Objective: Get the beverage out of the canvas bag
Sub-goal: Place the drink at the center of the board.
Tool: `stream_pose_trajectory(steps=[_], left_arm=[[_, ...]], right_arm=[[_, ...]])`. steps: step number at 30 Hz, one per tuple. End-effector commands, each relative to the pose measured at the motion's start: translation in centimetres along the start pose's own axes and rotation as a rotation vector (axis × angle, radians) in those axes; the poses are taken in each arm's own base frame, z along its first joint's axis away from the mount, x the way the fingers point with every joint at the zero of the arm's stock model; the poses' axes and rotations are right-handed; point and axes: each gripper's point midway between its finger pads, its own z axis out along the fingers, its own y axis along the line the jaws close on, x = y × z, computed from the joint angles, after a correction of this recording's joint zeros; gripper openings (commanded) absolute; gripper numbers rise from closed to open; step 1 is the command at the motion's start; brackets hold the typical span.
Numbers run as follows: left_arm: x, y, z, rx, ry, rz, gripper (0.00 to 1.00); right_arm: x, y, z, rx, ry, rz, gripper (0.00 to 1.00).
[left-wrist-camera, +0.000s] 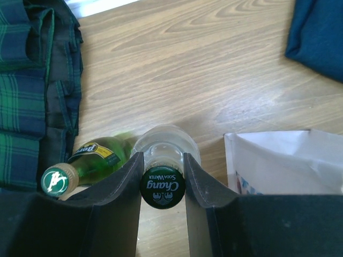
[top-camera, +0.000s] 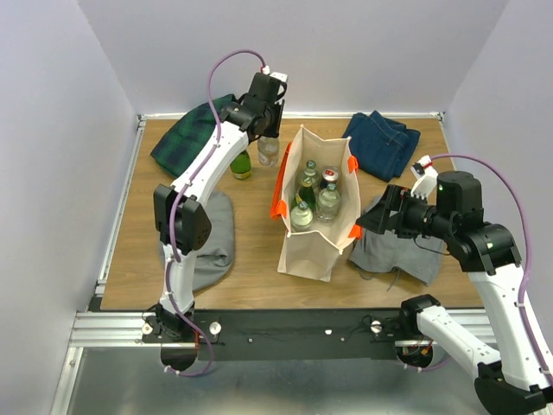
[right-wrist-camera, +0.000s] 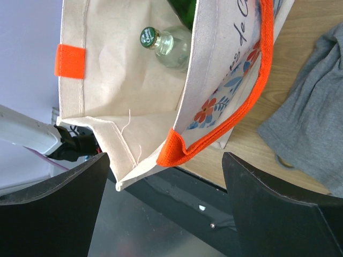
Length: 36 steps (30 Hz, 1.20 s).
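The beige canvas bag point(top-camera: 313, 238) with orange handles stands upright mid-table, with several bottles point(top-camera: 315, 194) inside. My left gripper point(top-camera: 267, 130) is behind the bag's left side. It is shut on the neck of a clear soda water bottle point(top-camera: 269, 154) that is still held just above the table. In the left wrist view its fingers point(left-wrist-camera: 123, 182) press both sides of the green cap point(left-wrist-camera: 162, 187). My right gripper point(top-camera: 378, 218) is open at the bag's right side. In the right wrist view point(right-wrist-camera: 166, 156) the bag's corner point(right-wrist-camera: 123, 80) and an orange handle point(right-wrist-camera: 236, 112) lie between its jaws, untouched.
A green bottle point(top-camera: 241, 164) stands just left of the clear one. A plaid cloth point(top-camera: 194, 130) lies back left and a blue denim cloth point(top-camera: 384, 143) back right. Grey cloths lie front left point(top-camera: 216, 233) and under the right gripper point(top-camera: 397, 246).
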Motion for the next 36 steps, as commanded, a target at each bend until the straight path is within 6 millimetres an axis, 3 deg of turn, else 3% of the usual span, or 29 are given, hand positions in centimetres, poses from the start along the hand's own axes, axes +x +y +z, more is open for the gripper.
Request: stream_pose_trajectory(steps=[1, 10, 36], left_arm=[[-4.0, -0.1, 0.2, 0.019, -0.135, -0.041, 0.00], [-2.4, -0.1, 2.7, 0.016, -0.092, -0.064, 0.00], [-1.2, 0.7, 4.0, 0.013, -0.059, -0.070, 0.00]], right_arm=[[-0.4, 0.1, -0.2, -0.001, -0.016, -0.023, 0.95], [-0.3, 0.0, 0.1, 0.001, -0.009, -0.026, 0.95], [0.0, -0.4, 0.2, 0.010, -0.004, -0.022, 0.94]])
